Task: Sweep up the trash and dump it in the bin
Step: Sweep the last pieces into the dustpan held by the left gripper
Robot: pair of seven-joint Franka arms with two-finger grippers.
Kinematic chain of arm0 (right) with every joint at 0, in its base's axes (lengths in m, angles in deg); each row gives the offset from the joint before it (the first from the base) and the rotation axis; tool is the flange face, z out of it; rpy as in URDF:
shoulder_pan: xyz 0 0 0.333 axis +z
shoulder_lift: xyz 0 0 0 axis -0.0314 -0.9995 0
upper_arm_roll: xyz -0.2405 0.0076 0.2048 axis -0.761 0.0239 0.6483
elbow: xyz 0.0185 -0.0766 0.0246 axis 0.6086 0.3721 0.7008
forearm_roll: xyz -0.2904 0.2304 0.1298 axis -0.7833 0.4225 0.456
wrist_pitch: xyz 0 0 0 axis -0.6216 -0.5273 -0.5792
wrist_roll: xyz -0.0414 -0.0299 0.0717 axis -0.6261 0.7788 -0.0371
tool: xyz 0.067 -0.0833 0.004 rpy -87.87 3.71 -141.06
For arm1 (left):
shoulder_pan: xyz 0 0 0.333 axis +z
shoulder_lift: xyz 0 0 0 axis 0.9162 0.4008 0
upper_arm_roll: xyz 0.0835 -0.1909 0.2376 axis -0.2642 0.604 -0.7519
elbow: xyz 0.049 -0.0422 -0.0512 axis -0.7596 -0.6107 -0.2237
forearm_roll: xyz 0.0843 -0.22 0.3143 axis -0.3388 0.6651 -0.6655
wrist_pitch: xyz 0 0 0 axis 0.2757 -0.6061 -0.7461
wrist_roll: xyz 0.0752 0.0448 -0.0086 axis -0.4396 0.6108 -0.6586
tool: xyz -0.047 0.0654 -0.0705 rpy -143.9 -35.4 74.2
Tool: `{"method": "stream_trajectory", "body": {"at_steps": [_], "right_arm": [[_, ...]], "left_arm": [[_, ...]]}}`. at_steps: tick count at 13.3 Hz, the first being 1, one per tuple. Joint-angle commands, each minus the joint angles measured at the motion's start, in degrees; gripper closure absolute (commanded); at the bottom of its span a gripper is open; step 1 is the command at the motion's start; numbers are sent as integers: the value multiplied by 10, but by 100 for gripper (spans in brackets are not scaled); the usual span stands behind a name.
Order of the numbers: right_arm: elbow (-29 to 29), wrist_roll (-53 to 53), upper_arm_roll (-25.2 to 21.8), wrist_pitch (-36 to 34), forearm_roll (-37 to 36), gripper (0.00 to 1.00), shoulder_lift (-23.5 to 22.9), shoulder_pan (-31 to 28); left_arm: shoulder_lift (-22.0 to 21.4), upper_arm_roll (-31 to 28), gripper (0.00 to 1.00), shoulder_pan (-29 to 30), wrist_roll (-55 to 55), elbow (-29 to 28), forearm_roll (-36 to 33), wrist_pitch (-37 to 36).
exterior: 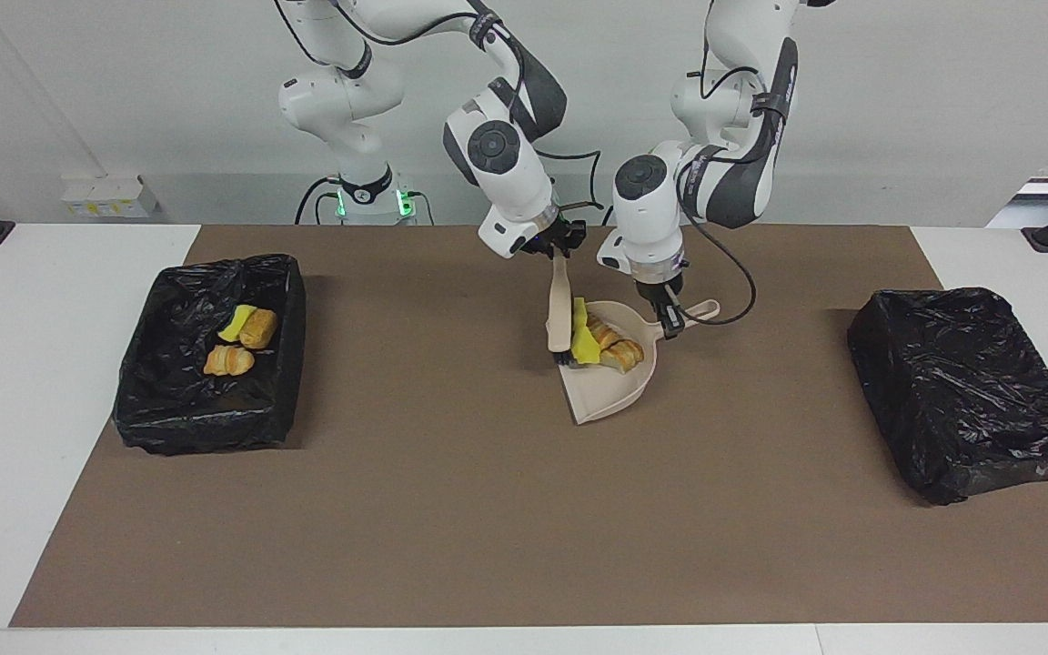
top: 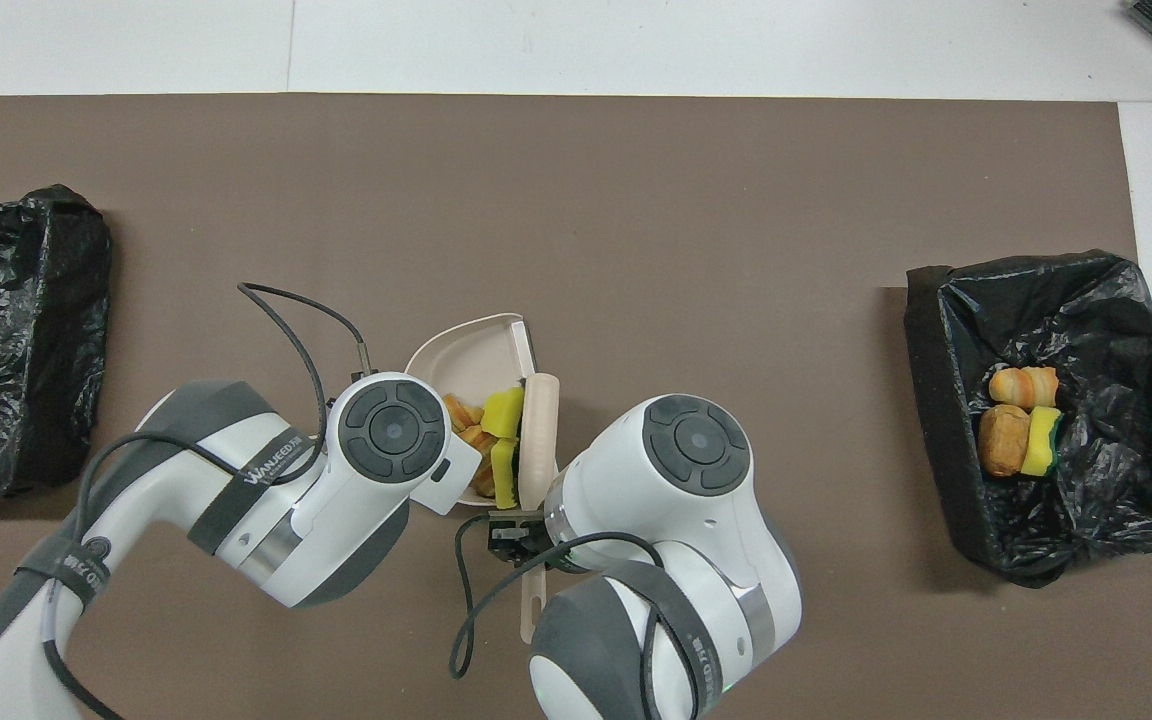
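Note:
The beige dustpan (exterior: 610,387) (top: 464,352) is at the middle of the brown mat, near the robots. My left gripper (exterior: 670,323) is shut on its handle; the overhead view hides that gripper under its wrist. In the pan lies trash: yellow sponge chunks (exterior: 585,341) (top: 503,412) and tan bread lumps (exterior: 622,353) (top: 458,412). My right gripper (exterior: 559,253) (top: 514,532) is shut on the beige brush (exterior: 560,309) (top: 539,430), whose head stands against the sponges at the pan's edge. More trash (exterior: 237,341) (top: 1021,430), three pieces, lies in the bin (exterior: 151,400) (top: 1116,330) at the right arm's end.
A second bin lined with a black bag (exterior: 961,391) (top: 6,330) sits at the left arm's end of the mat. The brown mat (exterior: 488,509) covers most of the white table. Both arms crowd together over the dustpan.

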Motion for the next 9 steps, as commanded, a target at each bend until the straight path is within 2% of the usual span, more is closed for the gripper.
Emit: {"method": "stream_trajectory", "body": {"at_steps": [1,5,9], "right_arm": [[-25,0,5,3,48,100,8,-8],[-74,-8,5,6,93,100,4,-11],[-79,0,-2,-18,62,100,12,-19]], "left_arm": [[-23,-5,100,9,19,-21,32,19],[-23,-6,100,9,20,-30,35,32],[-33,-6,100,8,23,-49,35,49]]}}
